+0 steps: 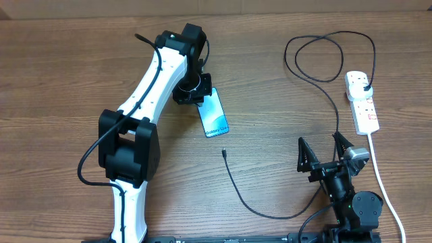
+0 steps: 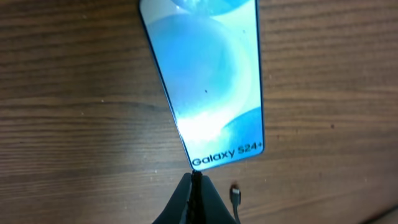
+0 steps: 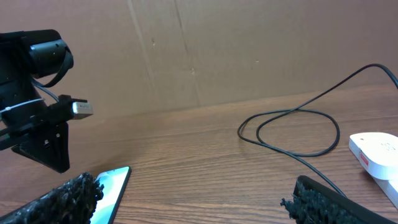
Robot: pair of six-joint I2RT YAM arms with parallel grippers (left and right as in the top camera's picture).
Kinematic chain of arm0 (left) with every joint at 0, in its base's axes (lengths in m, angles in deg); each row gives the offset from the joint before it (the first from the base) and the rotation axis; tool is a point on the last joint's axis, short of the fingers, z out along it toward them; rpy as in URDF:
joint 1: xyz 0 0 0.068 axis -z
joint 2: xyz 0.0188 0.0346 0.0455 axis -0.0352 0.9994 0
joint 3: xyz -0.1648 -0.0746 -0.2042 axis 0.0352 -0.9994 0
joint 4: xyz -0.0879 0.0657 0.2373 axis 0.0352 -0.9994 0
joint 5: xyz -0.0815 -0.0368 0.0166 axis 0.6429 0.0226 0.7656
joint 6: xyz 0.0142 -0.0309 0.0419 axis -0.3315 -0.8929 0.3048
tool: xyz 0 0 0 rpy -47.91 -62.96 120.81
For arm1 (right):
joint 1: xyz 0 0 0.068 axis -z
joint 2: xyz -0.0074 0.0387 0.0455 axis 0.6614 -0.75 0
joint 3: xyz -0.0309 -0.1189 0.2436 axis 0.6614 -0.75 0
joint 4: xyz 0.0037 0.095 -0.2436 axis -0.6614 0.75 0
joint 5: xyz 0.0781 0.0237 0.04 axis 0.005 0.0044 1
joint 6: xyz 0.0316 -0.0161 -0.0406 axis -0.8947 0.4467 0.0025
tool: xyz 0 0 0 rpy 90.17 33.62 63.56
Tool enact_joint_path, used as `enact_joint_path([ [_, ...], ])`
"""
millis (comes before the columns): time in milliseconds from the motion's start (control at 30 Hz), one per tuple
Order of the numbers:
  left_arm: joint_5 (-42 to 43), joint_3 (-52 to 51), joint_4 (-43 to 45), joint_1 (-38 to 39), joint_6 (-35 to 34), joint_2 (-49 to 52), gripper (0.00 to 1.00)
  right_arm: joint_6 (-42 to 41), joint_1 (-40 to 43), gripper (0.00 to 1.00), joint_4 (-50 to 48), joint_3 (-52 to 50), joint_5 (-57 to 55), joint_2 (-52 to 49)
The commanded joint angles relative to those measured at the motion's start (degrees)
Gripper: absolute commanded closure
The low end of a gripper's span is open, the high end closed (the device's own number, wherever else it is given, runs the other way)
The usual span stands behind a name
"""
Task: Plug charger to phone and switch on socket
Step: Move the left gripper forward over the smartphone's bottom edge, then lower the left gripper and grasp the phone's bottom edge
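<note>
- The left gripper (image 2: 195, 190) is seen with its jaws pressed together to a thin seam, and nothing is held between them. It is hung over the phone (image 1: 214, 113); whether the screen is touched cannot be told.
- The right gripper (image 1: 324, 152) is spread wide, and nothing is caught between its fingers (image 3: 62, 198).
- The phone is laid flat and slanted on the table (image 1: 67, 67). Its screen is lit blue, and the dark text is set at the short end nearer the robot's base.
- The connector tip (image 1: 223, 152) of the charger (image 1: 233, 182) is found just past that text end, near it but apart, and not plugged in.
- From the tip the black cable is led toward the right arm, then away in a loop to its plug (image 1: 365, 84), which is seated in the socket (image 1: 364, 111) at the far right.
- The socket's white cord (image 1: 385, 189) is run past the right arm toward the table's near edge.
</note>
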Motion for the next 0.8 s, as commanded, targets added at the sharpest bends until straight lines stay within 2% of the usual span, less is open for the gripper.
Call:
enact_joint_path([
  [0, -3.1, 0.5, 1.2, 1.2, -3.6, 0.4, 0.96, 0.1, -0.3, 0.00, -0.3, -0.6, -0.4, 0.5],
  [433, -8.9, 0.3, 3.9, 4.4, -7.7, 0.4, 0.96, 0.1, -0.3, 0.00, -0.3, -0.6, -0.4, 0.5],
  [767, -8.9, -7.7, 13.1, 6.1, -9.4, 0.4, 0.96, 0.1, -0.3, 0.00, -0.3, -0.6, -0.4, 0.5],
])
